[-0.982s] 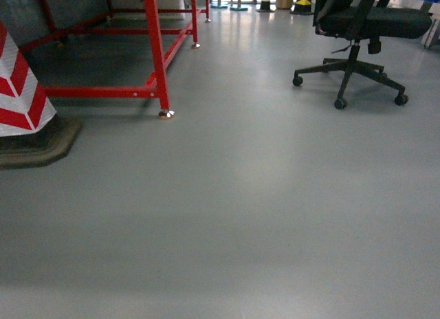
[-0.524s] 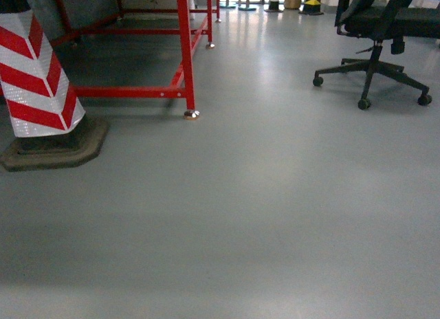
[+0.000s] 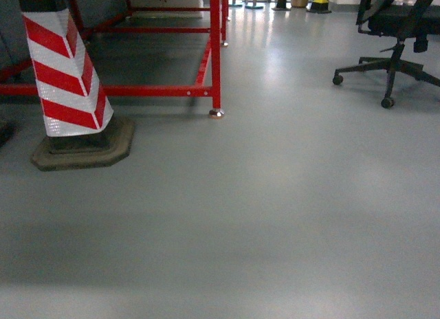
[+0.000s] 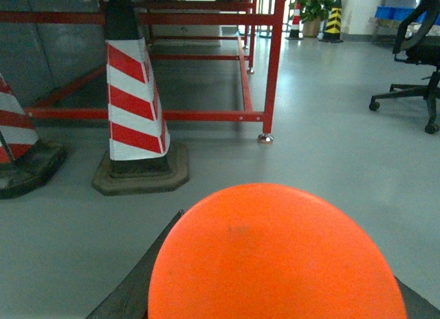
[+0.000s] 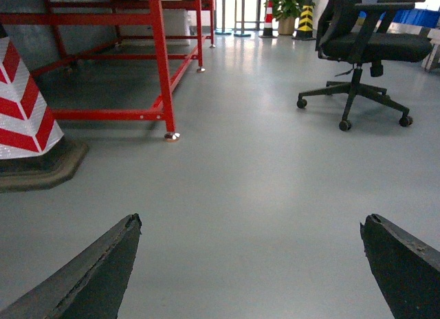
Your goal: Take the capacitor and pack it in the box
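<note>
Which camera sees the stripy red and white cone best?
The left wrist view shows the cone whole, from black tip to dark base, beside the red frame. The head view cuts off its top. The right wrist view catches only a slice at the left edge.

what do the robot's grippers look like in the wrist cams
Only fingertips show. The right gripper has two dark grey, nearly black fingers shaped like tapering wedges, with rough, slightly chipped edges. Of the left gripper, just dark finger corners peek out at the bottom, behind a round orange object. No cables, markings or arm links are visible, and the head view shows no arm.
</note>
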`<state>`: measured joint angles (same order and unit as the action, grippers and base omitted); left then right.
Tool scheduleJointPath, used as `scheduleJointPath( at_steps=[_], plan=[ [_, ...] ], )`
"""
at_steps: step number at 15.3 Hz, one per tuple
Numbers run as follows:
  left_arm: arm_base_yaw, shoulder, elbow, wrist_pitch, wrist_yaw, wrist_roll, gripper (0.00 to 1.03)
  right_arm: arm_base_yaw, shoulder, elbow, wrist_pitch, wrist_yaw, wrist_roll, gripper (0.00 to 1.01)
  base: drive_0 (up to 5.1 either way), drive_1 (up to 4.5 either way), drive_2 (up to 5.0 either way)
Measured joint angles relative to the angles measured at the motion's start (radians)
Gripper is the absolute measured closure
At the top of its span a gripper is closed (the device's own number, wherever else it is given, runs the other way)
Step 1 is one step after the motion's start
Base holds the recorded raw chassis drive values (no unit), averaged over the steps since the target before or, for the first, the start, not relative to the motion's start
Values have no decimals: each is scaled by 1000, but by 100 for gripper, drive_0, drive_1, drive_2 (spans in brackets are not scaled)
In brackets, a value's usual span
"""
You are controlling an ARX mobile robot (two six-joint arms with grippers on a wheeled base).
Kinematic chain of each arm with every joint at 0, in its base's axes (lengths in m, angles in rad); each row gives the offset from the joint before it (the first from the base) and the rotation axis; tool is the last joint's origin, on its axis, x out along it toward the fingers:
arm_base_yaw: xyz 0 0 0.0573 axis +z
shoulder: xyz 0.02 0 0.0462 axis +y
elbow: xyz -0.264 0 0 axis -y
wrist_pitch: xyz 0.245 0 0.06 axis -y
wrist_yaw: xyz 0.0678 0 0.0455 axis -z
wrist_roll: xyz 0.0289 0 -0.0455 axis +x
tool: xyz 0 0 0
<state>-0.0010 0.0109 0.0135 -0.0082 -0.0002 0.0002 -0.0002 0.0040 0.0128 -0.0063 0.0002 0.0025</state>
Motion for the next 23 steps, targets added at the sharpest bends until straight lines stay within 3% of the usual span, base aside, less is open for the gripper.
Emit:
scheduleJointPath(
  at_steps=[21,23],
  plan=[
    [0,0,0,2,0,0,60,0,0,0,1,0,0,3,-497,235,235],
    [0,0,0,0,-7,0,60,0,2,0,5,-4,0,3,0,0,0]
  ],
)
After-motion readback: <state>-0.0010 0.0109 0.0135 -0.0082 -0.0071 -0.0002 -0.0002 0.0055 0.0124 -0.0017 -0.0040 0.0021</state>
